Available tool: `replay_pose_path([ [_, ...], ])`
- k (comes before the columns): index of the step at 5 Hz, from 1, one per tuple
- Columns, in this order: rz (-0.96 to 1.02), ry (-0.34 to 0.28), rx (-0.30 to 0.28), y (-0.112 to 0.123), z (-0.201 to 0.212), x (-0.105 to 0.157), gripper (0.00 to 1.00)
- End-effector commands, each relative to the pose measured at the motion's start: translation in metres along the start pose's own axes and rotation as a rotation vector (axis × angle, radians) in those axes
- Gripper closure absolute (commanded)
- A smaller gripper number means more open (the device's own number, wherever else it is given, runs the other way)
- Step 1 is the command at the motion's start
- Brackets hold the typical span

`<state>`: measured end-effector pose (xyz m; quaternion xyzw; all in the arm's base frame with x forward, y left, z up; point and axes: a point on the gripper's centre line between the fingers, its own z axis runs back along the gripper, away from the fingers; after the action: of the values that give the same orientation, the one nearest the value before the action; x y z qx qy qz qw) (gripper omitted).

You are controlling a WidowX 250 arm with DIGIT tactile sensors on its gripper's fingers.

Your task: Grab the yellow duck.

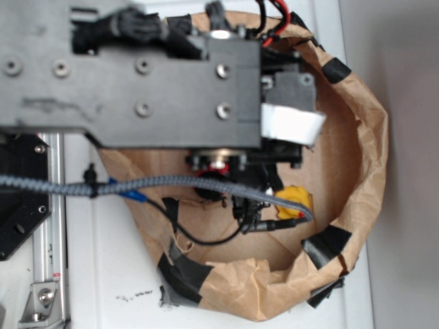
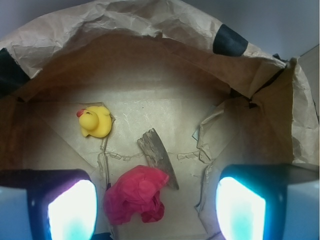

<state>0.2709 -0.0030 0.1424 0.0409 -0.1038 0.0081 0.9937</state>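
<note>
Arm positioned over a brown paper bag (image 1: 357, 157) whose rolled-down rim is patched with black tape (image 1: 334, 68); the bag sits on a white table (image 1: 103, 281). From the wrist view, the gripper (image 2: 156, 210) hangs above the bag floor with jaws spread wide, both fingertips (image 2: 72, 210) glowing pale at the bottom corners of the frame, nothing between them but the objects lying below. The yellow duck (image 2: 95, 121) rests on the bag floor toward the left and farther back, red-orange beak pointing upper left, well clear of both fingers. A red paper wad (image 2: 136, 194) lies nearest the gripper, roughly between the fingers and closer to the left one. A brown bark piece (image 2: 157, 152) lies just beyond the wad, its lower end touching or overlapping the wad's edge. In the exterior view the duck shows only partly below the arm, with black cables (image 1: 206, 236) crossing in front.
</note>
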Motion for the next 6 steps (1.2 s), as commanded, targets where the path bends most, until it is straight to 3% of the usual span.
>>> replay_pose_path([
  [1,0.148,-0.042,0.026,-0.013,-0.049,0.012,0.00],
  [3,0.219,-0.022,0.030,-0.019,-0.072,0.019,0.00],
  [4,0.228,-0.053,0.007,-0.024,-0.073,0.024,0.00],
  [5,0.267,-0.107,0.002,-0.010,-0.054,0.023,0.00],
  [6,0.310,-0.124,-0.051,-0.007,-0.058,0.026,0.00],
])
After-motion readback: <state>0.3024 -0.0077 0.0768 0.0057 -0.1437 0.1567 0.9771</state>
